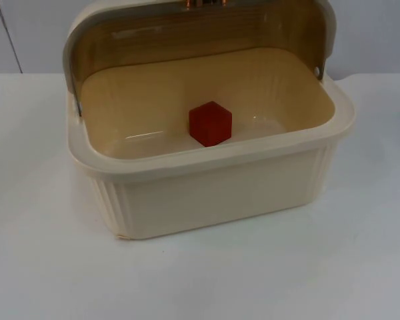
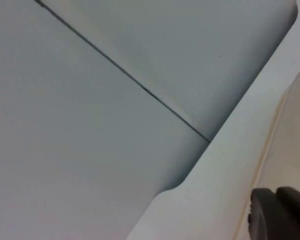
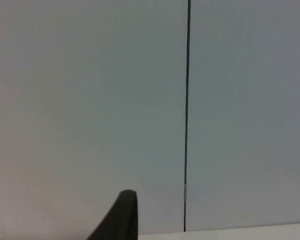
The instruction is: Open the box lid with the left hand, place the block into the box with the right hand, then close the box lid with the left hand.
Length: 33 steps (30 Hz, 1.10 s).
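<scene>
The cream plastic box [image 1: 213,193] stands in the middle of the white table in the top view. Its translucent brown lid [image 1: 187,33] is swung up and back, with a copper handle [image 1: 204,3] at the picture's upper edge. A red block [image 1: 211,123] rests on the box floor, near the front wall. My left gripper [image 2: 280,215] is beside a cream-white edge of the box [image 2: 225,160] and faces the grey wall. My right gripper [image 3: 121,217] points at the grey partition wall, away from the box.
The grey partition wall [image 1: 373,33] rises right behind the box; a dark seam [image 3: 188,100] runs down it. White table top [image 1: 253,273] lies in front of the box and on both sides of it.
</scene>
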Each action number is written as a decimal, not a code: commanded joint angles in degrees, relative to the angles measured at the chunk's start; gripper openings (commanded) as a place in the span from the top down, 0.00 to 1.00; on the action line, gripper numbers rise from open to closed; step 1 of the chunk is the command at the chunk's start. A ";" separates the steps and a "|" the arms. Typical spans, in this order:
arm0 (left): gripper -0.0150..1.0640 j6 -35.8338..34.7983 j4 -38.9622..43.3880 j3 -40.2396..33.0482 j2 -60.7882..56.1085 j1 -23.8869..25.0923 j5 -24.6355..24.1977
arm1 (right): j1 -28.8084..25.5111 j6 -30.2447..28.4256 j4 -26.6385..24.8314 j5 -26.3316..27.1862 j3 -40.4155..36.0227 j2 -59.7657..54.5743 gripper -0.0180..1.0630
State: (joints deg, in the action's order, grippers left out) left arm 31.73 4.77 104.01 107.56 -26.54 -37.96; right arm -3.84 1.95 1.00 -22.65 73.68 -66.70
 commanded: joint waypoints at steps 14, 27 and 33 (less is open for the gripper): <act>0.99 14.32 -14.06 0.18 1.29 -0.16 -6.85 | -0.28 0.21 0.34 1.02 0.54 0.30 0.07; 0.99 19.97 -16.79 0.18 3.49 -0.16 -11.05 | -0.28 0.21 0.34 1.12 0.54 0.30 0.07; 0.99 19.97 -18.43 0.18 3.84 -0.16 -13.12 | -0.28 0.21 0.34 1.12 0.54 0.30 0.07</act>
State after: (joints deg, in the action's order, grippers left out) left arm 51.59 -12.73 104.01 111.35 -26.54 -49.93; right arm -3.84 1.95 1.00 -22.65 73.68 -66.70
